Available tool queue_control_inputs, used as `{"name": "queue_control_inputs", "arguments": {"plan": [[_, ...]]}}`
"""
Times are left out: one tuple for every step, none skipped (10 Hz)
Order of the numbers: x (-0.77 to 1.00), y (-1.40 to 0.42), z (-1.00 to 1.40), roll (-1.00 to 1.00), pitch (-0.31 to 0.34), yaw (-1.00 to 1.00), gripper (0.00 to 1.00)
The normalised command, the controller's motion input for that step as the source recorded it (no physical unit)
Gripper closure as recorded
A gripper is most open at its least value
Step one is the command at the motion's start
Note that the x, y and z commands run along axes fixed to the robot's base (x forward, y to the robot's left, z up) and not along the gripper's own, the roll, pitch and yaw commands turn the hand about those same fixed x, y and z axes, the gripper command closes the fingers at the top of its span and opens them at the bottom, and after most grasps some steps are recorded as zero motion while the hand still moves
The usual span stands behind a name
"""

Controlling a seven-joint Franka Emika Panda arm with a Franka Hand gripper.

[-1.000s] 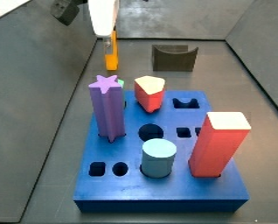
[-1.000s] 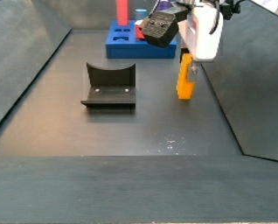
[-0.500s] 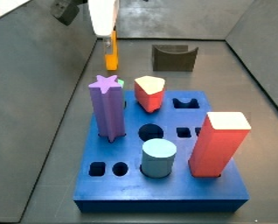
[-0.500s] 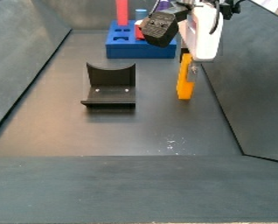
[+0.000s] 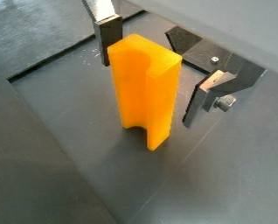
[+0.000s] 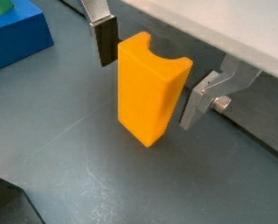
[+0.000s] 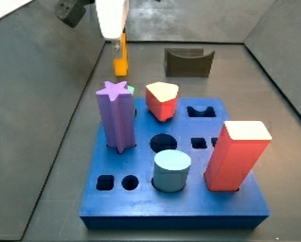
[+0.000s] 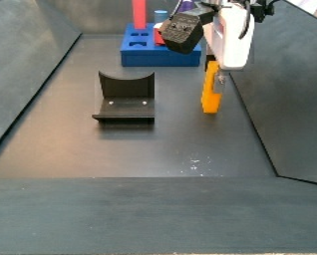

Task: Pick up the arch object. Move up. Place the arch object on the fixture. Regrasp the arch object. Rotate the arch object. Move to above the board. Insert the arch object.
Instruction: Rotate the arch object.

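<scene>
- Two silver fingers (image 5: 104, 31) of the claw (image 6: 153, 76) flank the arch object (image 5: 145, 90), which stands upright on the dark worktop (image 5: 59, 149). Both wrist views show a gap between each dark pad and the block's faces, so the claw reads as apart and not clamped on anything.
- One landmark fixes the scene: in a side view the arch object (image 7: 120, 63) stands beyond the board (image 7: 179, 170), past its star-peg corner and off the slab altogether. The fixture (image 7: 187, 61) sits well apart from it, across the far end of the worktop.
- Upward runs the block's long axis, roughly square to the worktop. A wrist view shows a curved scoop in the arch object's (image 6: 151, 87) top end, and the other shows a notch at its foot, so it seems to rest on narrow footing.
- First risk, as a judgement: if one pad meets the block before the other, the tall, narrow piece could tip or skid before the fingers close on it.
- Second risk: a high grip near the scooped end, or one taken off-centre, could let the block swing or slip during the lift, leaving it skewed for the fixture.
- Third risk: any twist picked up here would likely carry through the regrasp and rotation, and could jam the block at its cut-out in the board (image 8: 158, 48).
</scene>
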Motion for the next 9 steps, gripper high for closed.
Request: {"name": "queue_control_inputs", "arguments": {"plan": [[0.0,0.01,0.0,-0.22,-0.014,-0.01,0.0],[0.0,0.01,0.0,-0.22,-0.014,-0.01,0.0],[0.0,0.0,1.0,-0.22,-0.014,-0.01,0.0],[-0.02,0.0,1.0,-0.22,0.003,-0.01,0.0],[-0.03,0.0,0.98,-0.22,0.02,-0.01,0.0],[-0.02,0.02,0.75,-0.2,0.042,-0.02,0.0],[-0.01,0.02,0.64,-0.19,0.05,-0.03,0.0],[-0.01,0.03,0.4,-0.18,0.056,-0.04,0.0],[0.0,0.03,0.22,-0.17,0.059,-0.04,0.0]]}}
